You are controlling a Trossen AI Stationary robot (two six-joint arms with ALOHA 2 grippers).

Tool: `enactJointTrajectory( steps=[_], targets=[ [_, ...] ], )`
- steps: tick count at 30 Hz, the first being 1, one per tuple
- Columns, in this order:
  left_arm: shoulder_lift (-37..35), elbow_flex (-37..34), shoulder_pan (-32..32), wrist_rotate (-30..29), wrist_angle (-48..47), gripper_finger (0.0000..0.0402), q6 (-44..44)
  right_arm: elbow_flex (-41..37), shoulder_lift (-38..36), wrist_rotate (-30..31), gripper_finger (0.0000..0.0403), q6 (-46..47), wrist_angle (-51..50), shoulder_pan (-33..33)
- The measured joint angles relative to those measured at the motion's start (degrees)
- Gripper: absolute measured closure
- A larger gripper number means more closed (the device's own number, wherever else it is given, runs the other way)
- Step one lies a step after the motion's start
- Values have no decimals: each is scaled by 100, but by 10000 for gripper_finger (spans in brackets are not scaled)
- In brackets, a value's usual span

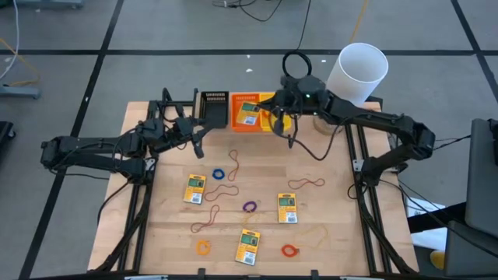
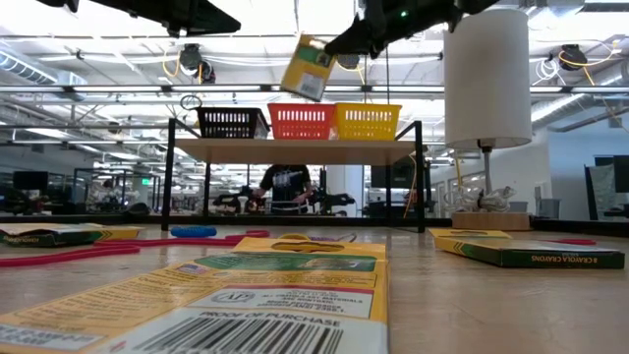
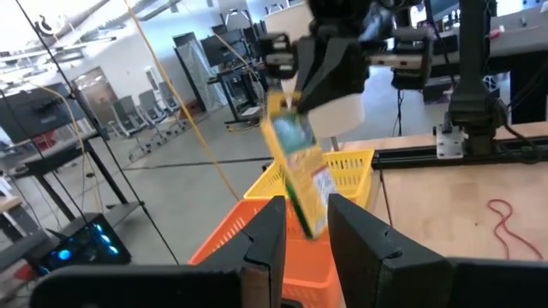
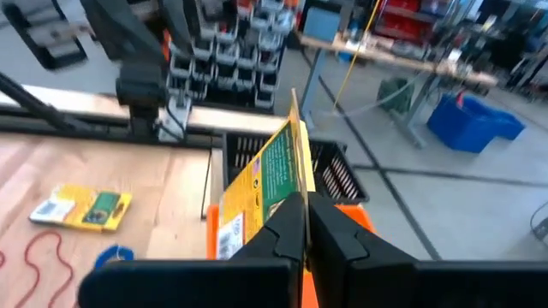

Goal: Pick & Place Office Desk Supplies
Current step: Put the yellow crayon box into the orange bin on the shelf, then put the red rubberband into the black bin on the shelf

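My right gripper (image 1: 271, 113) is shut on a flat yellow pack with a green-and-white label (image 2: 309, 67), which hangs in the air over the orange bin (image 1: 233, 123) at the table's far edge. Three more yellow packs lie flat on the wood (image 1: 195, 188), (image 1: 288, 207), (image 1: 248, 246). Rubber bands lie scattered among them: a blue one (image 1: 220, 173), a purple one (image 1: 249, 206), an orange one (image 1: 203, 247) and a red one (image 1: 289, 250). My left gripper (image 3: 306, 205) hovers open near the black bin (image 1: 214, 109), level, nothing between its fingers. My right gripper pinches the pack's upper edge (image 3: 281, 109) between its two shut fingers (image 4: 291, 214). The fingers reach in about level from the table's right side. The pack hangs below them, tilted, lifted clear above the orange bin.
Black, orange and yellow (image 2: 368, 120) bins stand side by side at the far edge. A big white cylinder (image 1: 356, 71) stands at the far right corner. More long rubber loops lie on the wood (image 1: 306, 183), (image 1: 313, 235).
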Motion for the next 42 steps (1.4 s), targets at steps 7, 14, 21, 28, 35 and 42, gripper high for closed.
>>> enactJointTrajectory(
  steps=[7,14,21,28,35,42],
  targets=[
    [0,0,0,-2,0,321,121,214,364,-4,403,-187,-103,-191],
    [0,0,0,-2,0,321,76,212,356,-21,403,-214,-620,-269],
    [0,0,-2,-3,-2,321,-60,209,327,-176,403,-230,-743,-269],
    [0,0,-2,-4,-21,321,-71,209,323,-177,372,-53,-491,-266],
    [0,0,-2,-4,-32,321,-69,207,325,-170,308,70,-449,-266],
    [0,0,-2,-4,-42,321,-66,207,325,-177,261,43,-117,-21]
  ],
)
